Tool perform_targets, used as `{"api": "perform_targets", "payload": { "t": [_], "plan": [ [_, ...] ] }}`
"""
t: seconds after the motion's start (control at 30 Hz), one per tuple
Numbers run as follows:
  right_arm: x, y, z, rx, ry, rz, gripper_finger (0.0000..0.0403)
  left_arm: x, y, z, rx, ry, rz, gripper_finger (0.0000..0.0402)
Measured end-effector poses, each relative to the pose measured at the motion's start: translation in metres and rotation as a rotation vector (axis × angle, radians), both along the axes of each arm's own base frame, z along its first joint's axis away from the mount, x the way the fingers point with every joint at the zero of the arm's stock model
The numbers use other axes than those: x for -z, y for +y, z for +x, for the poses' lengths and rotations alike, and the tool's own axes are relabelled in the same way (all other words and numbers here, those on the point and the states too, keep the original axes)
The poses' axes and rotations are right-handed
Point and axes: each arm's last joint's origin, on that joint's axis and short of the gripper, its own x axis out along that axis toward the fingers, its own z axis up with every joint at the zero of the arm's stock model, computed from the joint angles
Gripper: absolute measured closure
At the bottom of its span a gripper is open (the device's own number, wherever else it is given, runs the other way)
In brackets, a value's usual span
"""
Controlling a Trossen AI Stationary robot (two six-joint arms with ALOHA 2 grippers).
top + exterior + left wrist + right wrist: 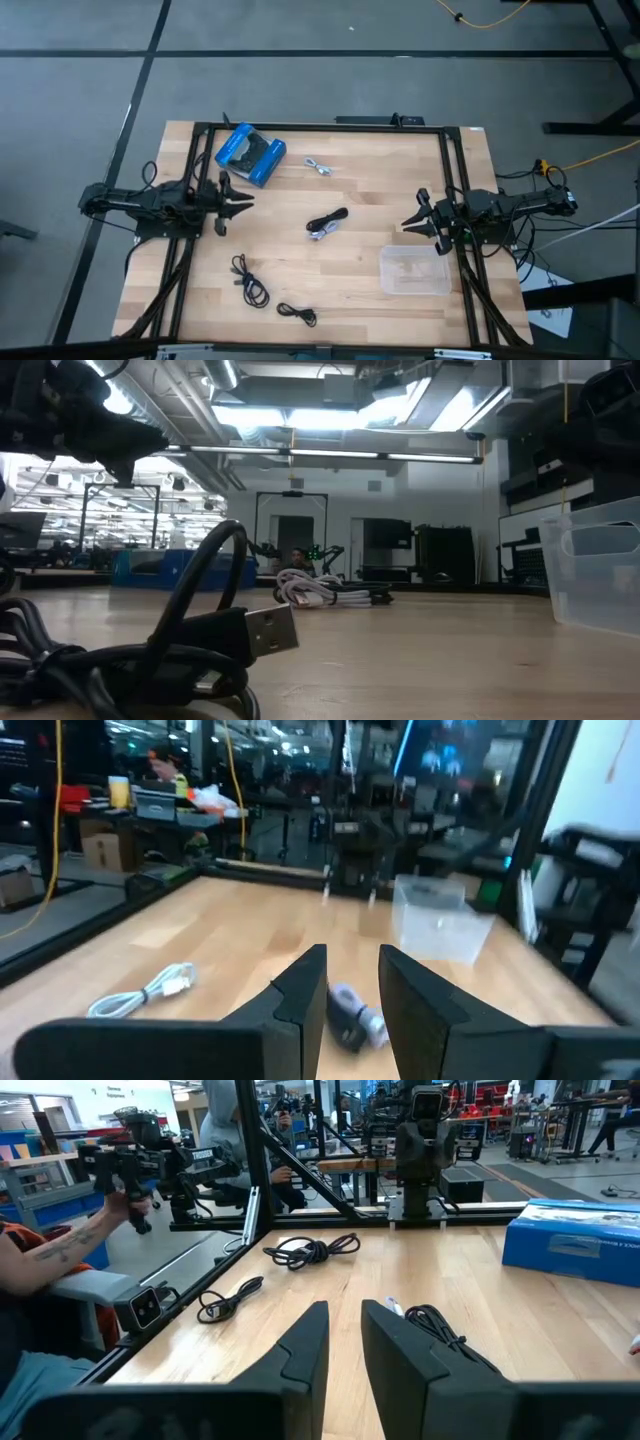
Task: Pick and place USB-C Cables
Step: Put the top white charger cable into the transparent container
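- While both arms waited at the table's side edges, the black-and-grey cable bundle (327, 223) lay at the middle of the wooden table (360, 170), and everything else is placed from it.
- The left gripper (246, 203) hung to the left of that bundle, well apart from it, fingers a narrow gap apart and holding nothing; in the left wrist view its fingers (300, 1005) framed the bundle (352, 1017) ahead.
- The right gripper (408, 224) hung to the bundle's right, also well apart, fingers slightly parted and empty.
- A silvery-grey cable (319, 167) lay beyond the bundle, toward the table's far edge.
- Two black cables lay on the near side: a larger coil (250, 283) to the near left and a smaller one (298, 314) near the front edge.
- The blue package (250, 154) sat far-left of the bundle, close to the left gripper.
- The clear plastic tray (415, 270) sat to the bundle's near right, just beside the right gripper.
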Motion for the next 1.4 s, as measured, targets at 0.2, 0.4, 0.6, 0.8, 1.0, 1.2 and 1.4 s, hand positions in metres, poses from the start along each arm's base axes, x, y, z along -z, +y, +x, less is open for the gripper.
{"api": "perform_targets", "payload": {
  "t": [0.2, 0.4, 0.6, 0.8, 1.0, 1.2, 1.4],
  "plan": [
    [0.000, 0.000, 0.000, 0.000, 0.001, 0.004, 0.0334, -0.017, 0.001, -0.003, -0.008, -0.186, -0.071, 0.0314],
    [-0.006, -0.001, 0.000, 0.053, -0.060, 0.027, 0.0334, -0.024, 0.007, -0.007, -0.221, -0.256, -0.078, 0.0314],
    [-0.031, -0.006, -0.004, 0.187, -0.327, 0.024, 0.0334, -0.026, 0.016, -0.013, -0.547, -0.298, -0.180, 0.0315],
    [-0.054, -0.009, -0.014, 0.286, -0.592, -0.087, 0.0334, -0.041, 0.017, -0.005, -0.469, -0.316, -0.158, 0.0315],
    [-0.057, -0.011, -0.016, 0.371, -0.628, -0.142, 0.0334, -0.081, 0.027, 0.021, -0.574, -0.153, 0.036, 0.0315],
    [-0.056, -0.014, -0.016, 0.474, -0.596, -0.116, 0.0334, -0.131, 0.045, 0.081, -0.504, 0.058, 0.429, 0.0315],
    [-0.055, -0.014, -0.015, 0.470, -0.586, -0.093, 0.0334, -0.148, 0.080, 0.153, -0.521, 0.377, 0.647, 0.0315]
  ]
}}
